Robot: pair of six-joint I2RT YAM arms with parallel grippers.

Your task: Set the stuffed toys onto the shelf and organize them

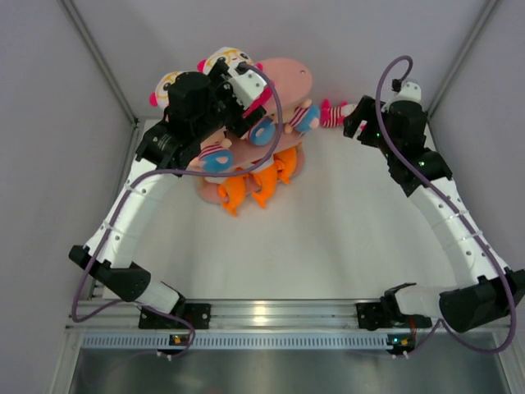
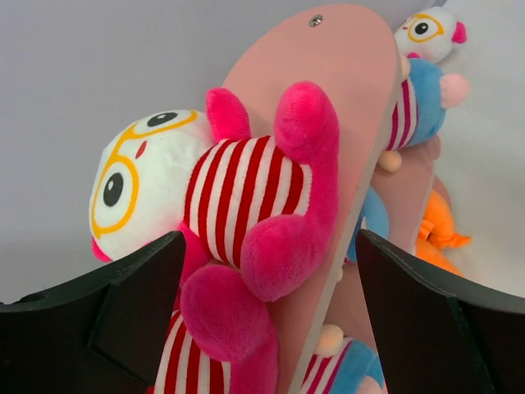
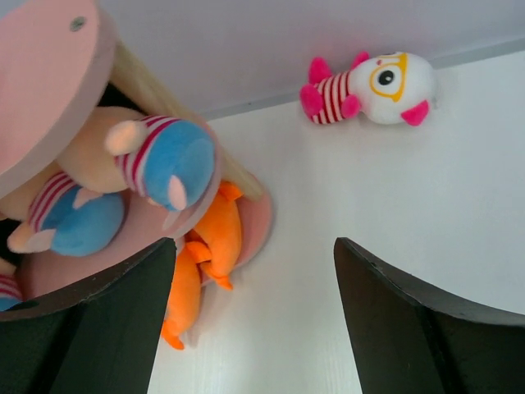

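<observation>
Well, your shelf (image 1: 287,75) stands in the upper middle of the overhead view on the white worktop (image 1: 344,246). It has three long oval pink boards, smooth and matte with pale edges, and a small screw head (image 2: 316,20) shows in the top one.

In the left wrist view a goggled doll (image 2: 246,205) lies against that top board. It is fuzzy plush with a white head, yellow goggles, a red-and-white striped body and hot pink limbs. Your left jaws are spread wide, with dark fingers (image 2: 107,320) in the lower corners of the frame and the doll between them. You cannot tell whether they touch it.

In the right wrist view, peach dolls (image 3: 160,156) in rounded blue pants sit on the middle tier at the left of the frame. Orange fish (image 3: 215,234) poke out from the lowest board beneath them. Another goggled doll (image 3: 369,86) lies on its side on the worktop at the upper right, near the back wall and beside the shelf. Your right jaws are wide apart and hold nothing, with fingers (image 3: 90,328) low in the frame.
</observation>
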